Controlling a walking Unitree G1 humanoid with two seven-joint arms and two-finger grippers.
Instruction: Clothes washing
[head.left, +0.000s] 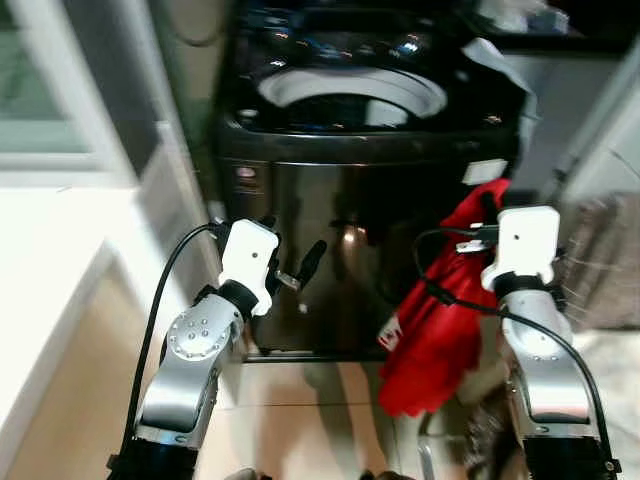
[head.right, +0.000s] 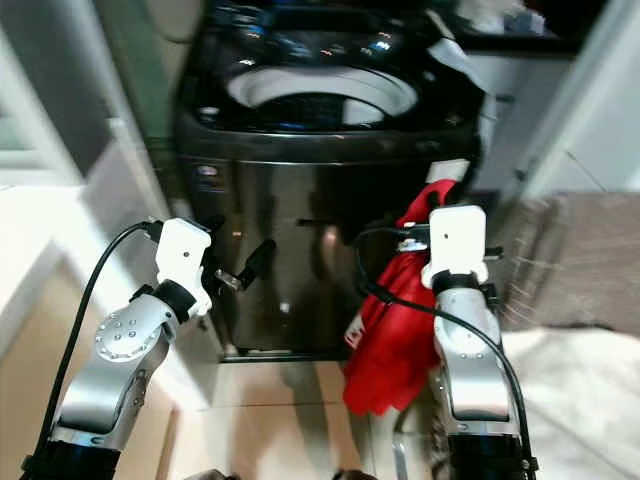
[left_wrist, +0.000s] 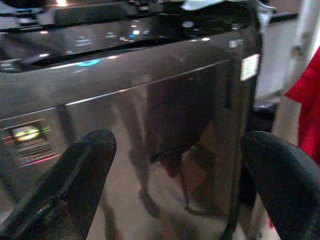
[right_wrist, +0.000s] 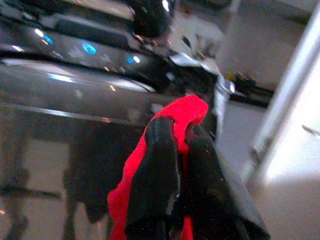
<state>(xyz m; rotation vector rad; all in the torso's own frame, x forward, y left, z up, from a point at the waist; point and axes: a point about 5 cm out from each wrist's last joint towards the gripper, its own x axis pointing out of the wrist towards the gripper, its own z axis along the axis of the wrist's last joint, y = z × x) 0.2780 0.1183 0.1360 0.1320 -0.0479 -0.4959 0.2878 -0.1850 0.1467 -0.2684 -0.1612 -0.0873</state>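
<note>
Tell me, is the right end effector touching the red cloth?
Touching. The right wrist view shows the right end effector with both black fingers pressed together on a fold of the red cloth.

No wording, brand or number can be read anywhere in these blurred pictures. The dark glossy top-loading washing machine (head.left: 360, 170) carries a small reddish sticker (head.left: 245, 173) at the upper corner of its front, up and ahead of the left gripper (head.left: 290, 268), and a white label (head.left: 484, 171) at the opposite corner, just above the right gripper (right_wrist: 182, 145); print on both is too smeared to make out. The red cloth garment (head.left: 435, 330) clamped in the right gripper bears a white patch (head.left: 390, 335) low down, below that gripper, with marks that are also illegible.
</note>
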